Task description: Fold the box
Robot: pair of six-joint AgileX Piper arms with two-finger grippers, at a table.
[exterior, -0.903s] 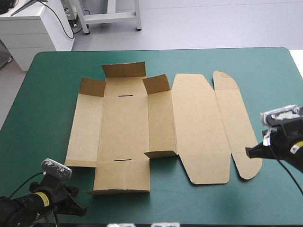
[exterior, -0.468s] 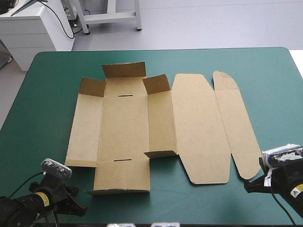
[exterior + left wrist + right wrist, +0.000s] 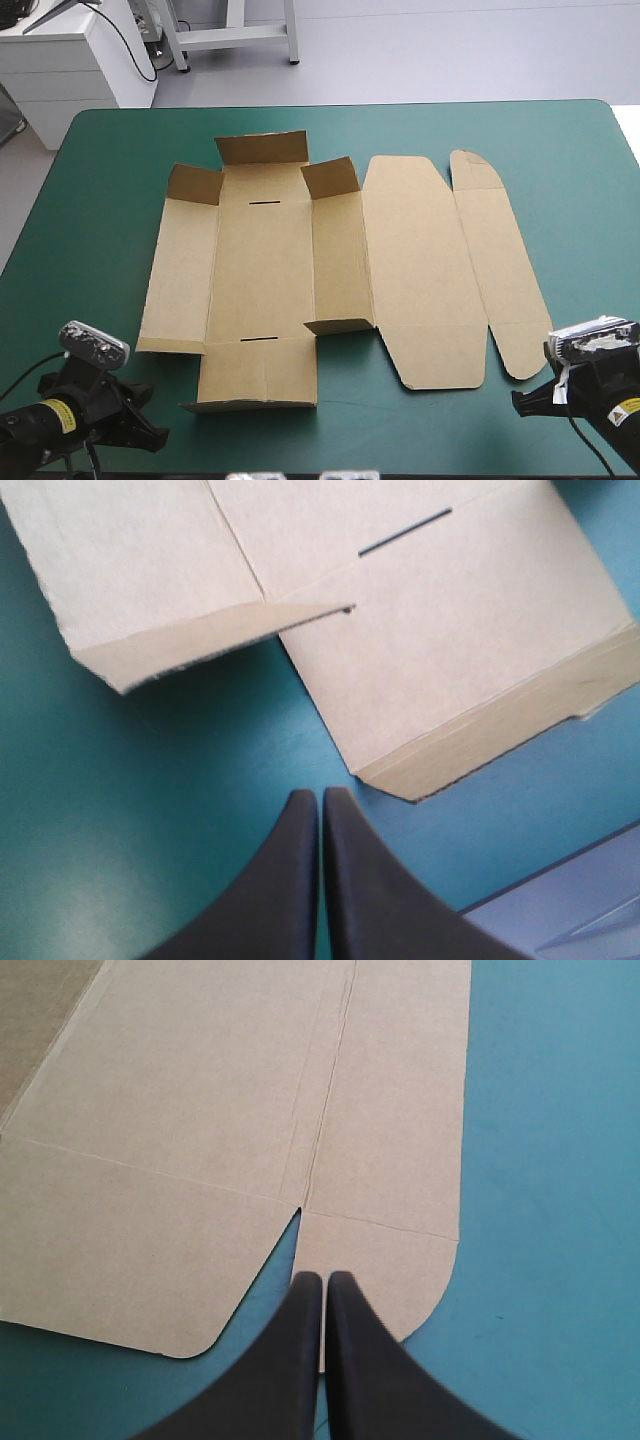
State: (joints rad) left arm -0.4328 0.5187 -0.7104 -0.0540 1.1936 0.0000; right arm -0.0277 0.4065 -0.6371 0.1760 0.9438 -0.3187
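The brown box [image 3: 330,270] lies spread out as a cut sheet in the middle of the teal-green table. Its left half has small flaps standing up at the far corners and a low flap [image 3: 200,640] raised at the near left. The lid panels [image 3: 230,1090] on the right lie flat. My left gripper [image 3: 155,435] is shut and sits near the table's front left, just short of the box's near flap [image 3: 470,660]. My right gripper [image 3: 520,400] is shut too, its tip [image 3: 322,1282] at the rounded near end of the outer lid flap [image 3: 400,1260].
Teal-green cover [image 3: 90,230] stretches wide on both sides of the box and in a strip along its near side. The table's front edge [image 3: 560,900] is close beside the left gripper.
The right gripper has come from beside the box's right edge toward the table's front, ending at the lid's near end. The left gripper has risen a little.
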